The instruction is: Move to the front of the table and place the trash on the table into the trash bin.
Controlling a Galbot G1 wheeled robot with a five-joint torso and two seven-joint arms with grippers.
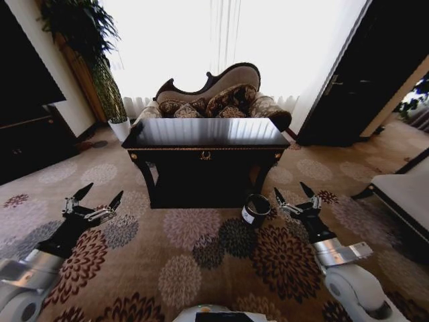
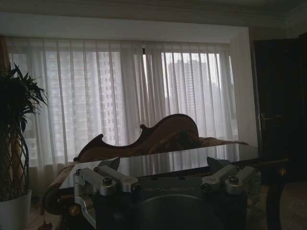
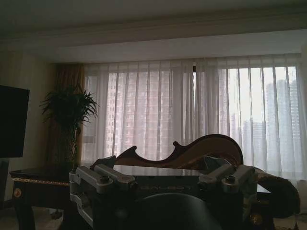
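At the left of the head view, a potted plant [image 1: 100,60] is seen beside the bright curtained window [image 1: 221,40], its upper leaves cut off by the frame edge. The left gripper [image 1: 98,196] is held high above the patterned carpet [image 1: 201,248], ahead of and to the left of the robot, with its fingers spread wide and nothing between them. In the left wrist view the same gripper [image 2: 165,175] is seen from behind, its jaws parted, with the table top beyond it.

In the middle, the table [image 1: 206,132] is seen standing well ahead of both grippers, with a carved sofa [image 1: 218,97] just behind it. Its glossy top is washed with window glare, and no trash can be made out on it. The space under the table is lost in shadow.

To the right of the table's front, the trash bin [image 1: 255,208] is seen on the carpet, near the table's right front leg. The right gripper [image 1: 293,194] is held well above the bin's height, to the right of it in the head view, with fingers likewise spread wide and empty. In the right wrist view this gripper [image 3: 165,173] is seen open against the table and sofa. A pale bench [image 1: 405,194] is cut off at the right edge.
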